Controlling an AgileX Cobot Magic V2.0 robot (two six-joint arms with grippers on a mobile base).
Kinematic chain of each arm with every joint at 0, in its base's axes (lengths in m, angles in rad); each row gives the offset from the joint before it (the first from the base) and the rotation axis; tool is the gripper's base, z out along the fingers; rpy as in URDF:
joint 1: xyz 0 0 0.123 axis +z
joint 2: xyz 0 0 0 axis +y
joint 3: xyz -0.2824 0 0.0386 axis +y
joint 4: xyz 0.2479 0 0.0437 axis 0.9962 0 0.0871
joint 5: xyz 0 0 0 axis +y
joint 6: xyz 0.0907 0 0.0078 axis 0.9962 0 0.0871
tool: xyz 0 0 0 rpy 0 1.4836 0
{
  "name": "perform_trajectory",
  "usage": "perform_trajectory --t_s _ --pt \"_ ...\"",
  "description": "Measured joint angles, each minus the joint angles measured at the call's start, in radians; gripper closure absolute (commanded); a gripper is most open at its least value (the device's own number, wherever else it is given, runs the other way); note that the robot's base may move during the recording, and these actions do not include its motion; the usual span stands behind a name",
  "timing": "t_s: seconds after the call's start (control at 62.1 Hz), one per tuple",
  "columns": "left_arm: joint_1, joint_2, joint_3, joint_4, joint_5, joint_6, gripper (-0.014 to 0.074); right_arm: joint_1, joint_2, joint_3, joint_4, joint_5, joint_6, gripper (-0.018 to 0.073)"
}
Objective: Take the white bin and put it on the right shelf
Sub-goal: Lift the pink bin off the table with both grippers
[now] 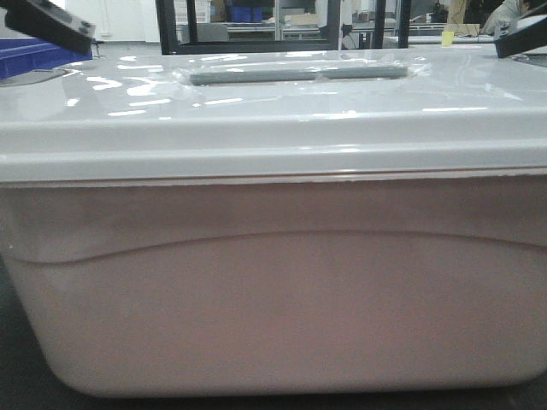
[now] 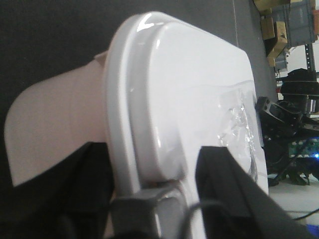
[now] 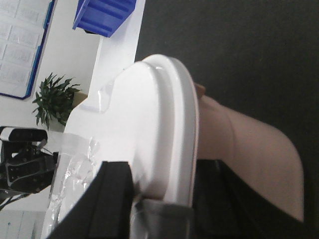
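The white bin (image 1: 273, 290) fills the front view, a whitish-pink tub under a glossy white lid (image 1: 273, 111) with a grey handle strip (image 1: 299, 74). My left gripper (image 1: 47, 26) is at the bin's left end. In the left wrist view it (image 2: 154, 149) straddles the lid rim, one dark finger under the rim and one on the lid top, shut on the bin (image 2: 174, 89). My right gripper (image 1: 521, 38) holds the opposite end the same way, shut on the lid rim (image 3: 164, 163) of the bin (image 3: 149, 109). The right shelf shows at the upper right of the left wrist view.
The bin rests over a dark mat (image 3: 239, 50). A blue plastic bin (image 1: 34, 55) sits behind the left end and shows as blue bin (image 3: 104, 15) in the right wrist view. Black frames (image 1: 179, 26) stand at the back. A potted plant (image 3: 52, 99) is beyond the table.
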Motion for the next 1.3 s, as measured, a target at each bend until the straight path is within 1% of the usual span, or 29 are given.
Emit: perform_trajectory --t_s 0.016,0.048,0.081,0.113,0.193,0.242,0.403,0.548,0.725,0.983,1.063,1.305 --pt "0.000 0.000 0.002 -0.002 -0.004 0.000 0.0526 -0.002 0.000 0.000 0.003 0.000 0.002 0.0366" --pt "0.000 0.002 0.002 -0.010 -0.011 0.000 0.0547 -0.002 0.000 0.000 0.011 0.000 0.002 0.0395" --pt "0.000 0.002 0.004 -0.025 -0.015 -0.002 0.0597 -0.005 0.000 0.000 0.016 -0.005 0.002 0.0420" --pt "0.002 0.004 0.003 -0.045 -0.017 -0.007 0.0646 -0.007 0.000 0.000 0.021 -0.011 0.002 0.0442" --pt "0.003 0.004 0.003 -0.107 -0.017 -0.011 0.0731 -0.007 0.002 0.000 0.036 -0.024 0.002 0.0492" --pt "0.003 0.004 0.003 -0.134 -0.017 -0.011 0.0717 -0.007 0.002 0.000 0.046 -0.030 0.002 0.0497" --pt "0.003 0.004 0.003 -0.211 -0.013 -0.011 0.0723 -0.007 0.002 0.004 0.127 -0.031 0.000 0.0497" --pt "0.003 0.004 0.001 -0.261 -0.009 -0.011 0.0723 -0.007 -0.012 0.004 0.197 -0.033 0.000 0.0497" --pt "0.003 0.004 -0.050 -0.280 0.000 -0.011 0.0722 -0.007 -0.078 0.004 0.253 -0.041 -0.002 0.0497" --pt "-0.022 -0.023 -0.179 -0.295 -0.016 -0.032 0.0722 -0.005 -0.166 -0.032 0.273 -0.069 0.040 0.0497" --pt "-0.039 -0.027 -0.228 -0.304 -0.033 -0.041 0.0722 0.013 -0.178 -0.069 0.282 -0.091 0.059 0.0497" --pt "-0.092 -0.028 -0.344 -0.345 -0.100 -0.065 0.0722 0.072 -0.209 -0.212 0.284 -0.223 0.100 0.0497"
